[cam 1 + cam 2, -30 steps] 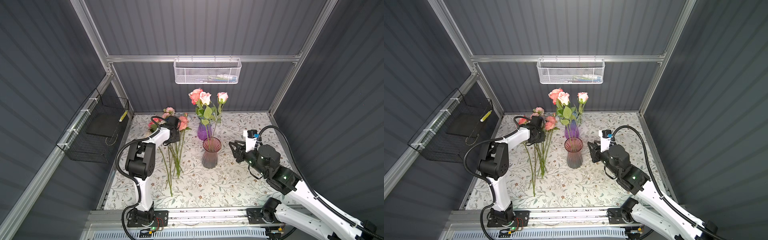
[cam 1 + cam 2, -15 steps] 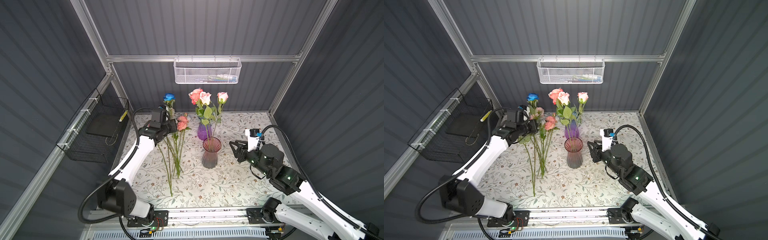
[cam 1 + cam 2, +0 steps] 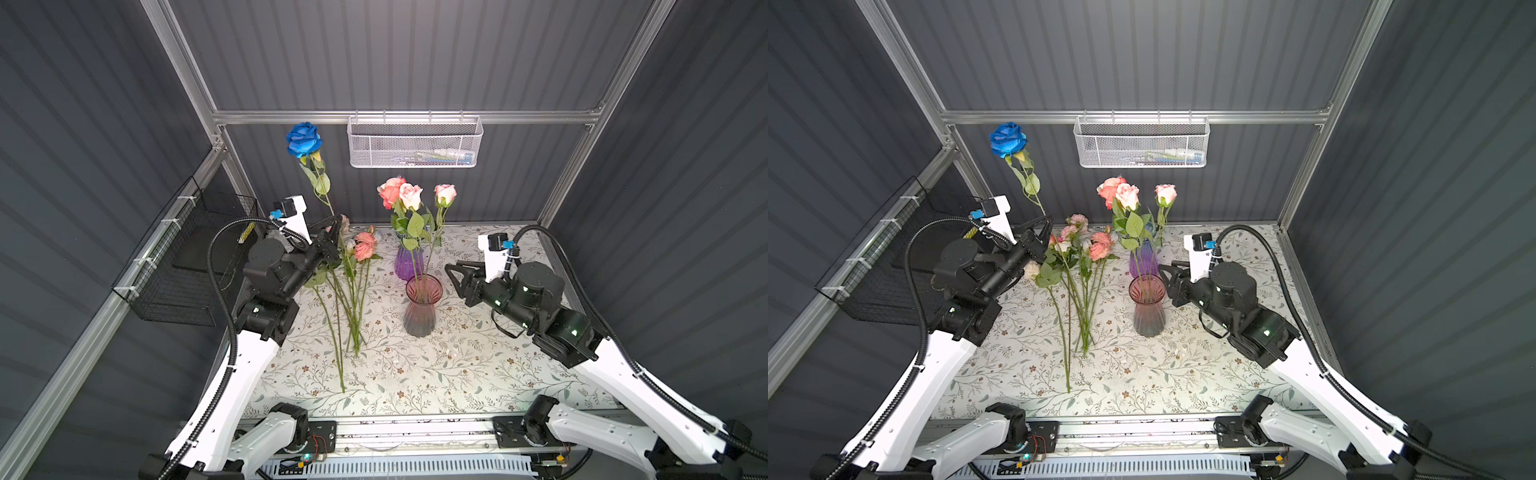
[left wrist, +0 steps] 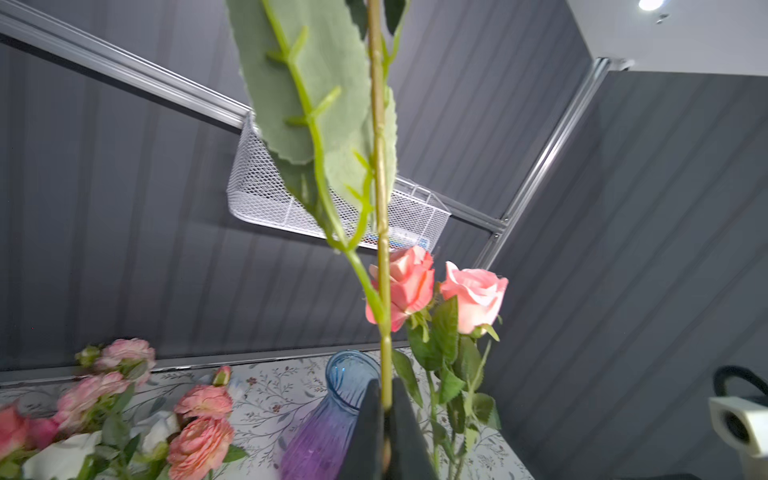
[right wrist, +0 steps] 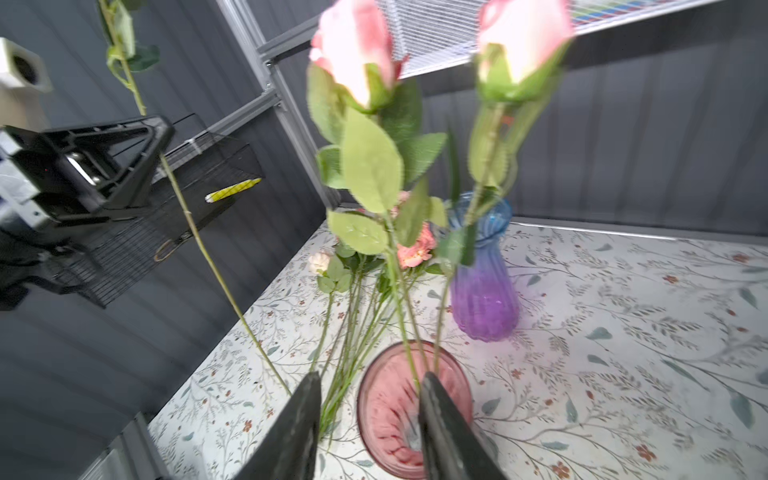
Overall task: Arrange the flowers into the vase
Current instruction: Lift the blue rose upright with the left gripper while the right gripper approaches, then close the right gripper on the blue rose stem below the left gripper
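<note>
Mid-carry, I judge: the left fingers (image 4: 376, 432) clamp the blue rose (image 3: 304, 139) by its stem, head high above them, while the right fingers (image 3: 456, 275) stand half-open and empty beside the pink vase (image 3: 420, 309); next, pass the stem to the right fingers.

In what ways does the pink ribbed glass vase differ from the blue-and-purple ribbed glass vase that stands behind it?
Colour: the pink ribbed glass vase fades from a rose rim to a greyish base; the blue-and-purple ribbed glass vase fades from a blue neck to a purple base. Contents: the pink vase holds three pink roses; the blue-and-purple vase looks empty. Both stand upright on the floral table.
</note>
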Motion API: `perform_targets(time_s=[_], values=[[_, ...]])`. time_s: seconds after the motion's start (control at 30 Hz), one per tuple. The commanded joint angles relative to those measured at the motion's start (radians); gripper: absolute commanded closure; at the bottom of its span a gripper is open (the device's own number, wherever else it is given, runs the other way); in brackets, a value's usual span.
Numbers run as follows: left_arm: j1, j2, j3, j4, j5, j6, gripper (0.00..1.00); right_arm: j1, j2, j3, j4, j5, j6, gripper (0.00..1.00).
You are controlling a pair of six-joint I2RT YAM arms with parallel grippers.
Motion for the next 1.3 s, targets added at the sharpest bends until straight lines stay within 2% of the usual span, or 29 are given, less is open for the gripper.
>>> perform_targets(time_s=[0.0, 0.17, 0.33, 0.5, 0.63, 0.73, 0.87, 0.93, 1.0, 1.03, 1.1, 1.17, 1.2, 1.27], values=[[-0.001, -0.001, -0.007, 0.095, 0.135, -0.088, 0.98, 0.122, 0.097, 0.14, -0.053, -0.009, -0.112, 0.57], [-0.024, -0.052, -0.048, 0.13, 0.16, -0.123, 1.0, 0.209, 0.268, 0.305, -0.083, -0.004, -0.125, 0.52], [-0.064, -0.073, -0.107, 0.153, 0.178, -0.17, 1.0, 0.236, 0.419, 0.444, -0.107, 0.004, -0.104, 0.47], [-0.082, -0.121, -0.153, 0.145, 0.151, -0.17, 1.0, 0.237, 0.535, 0.517, -0.108, 0.002, -0.067, 0.47], [-0.084, -0.135, -0.167, 0.119, 0.148, -0.16, 1.0, 0.237, 0.592, 0.562, -0.108, -0.006, -0.067, 0.54], [-0.083, -0.146, -0.181, 0.126, 0.148, -0.166, 1.0, 0.236, 0.61, 0.569, -0.101, -0.019, -0.061, 0.65], [-0.085, -0.159, -0.182, 0.11, 0.136, -0.154, 1.0, 0.236, 0.61, 0.559, -0.09, -0.024, -0.055, 0.87], [-0.085, -0.164, -0.181, 0.101, 0.13, -0.145, 0.99, 0.236, 0.603, 0.548, -0.074, -0.023, -0.052, 0.94], [-0.085, -0.168, -0.177, 0.089, 0.12, -0.132, 0.9, 0.238, 0.596, 0.54, -0.066, -0.027, -0.054, 0.97], [-0.085, -0.17, -0.173, 0.08, 0.119, -0.124, 0.77, 0.237, 0.596, 0.541, -0.067, -0.025, -0.057, 0.97], [-0.085, -0.179, -0.154, 0.039, 0.105, -0.09, 0.4, 0.237, 0.596, 0.54, -0.067, -0.025, -0.061, 0.98], [-0.085, -0.196, -0.131, -0.018, 0.06, -0.05, 0.15, 0.238, 0.591, 0.538, -0.066, -0.025, -0.065, 0.98], [-0.085, -0.209, -0.119, -0.054, 0.028, -0.024, 0.08, 0.237, 0.587, 0.538, -0.065, -0.022, -0.067, 0.98], [-0.085, -0.245, -0.107, -0.111, -0.037, 0.017, 0.02, 0.236, 0.578, 0.531, -0.065, -0.018, -0.072, 0.98]])
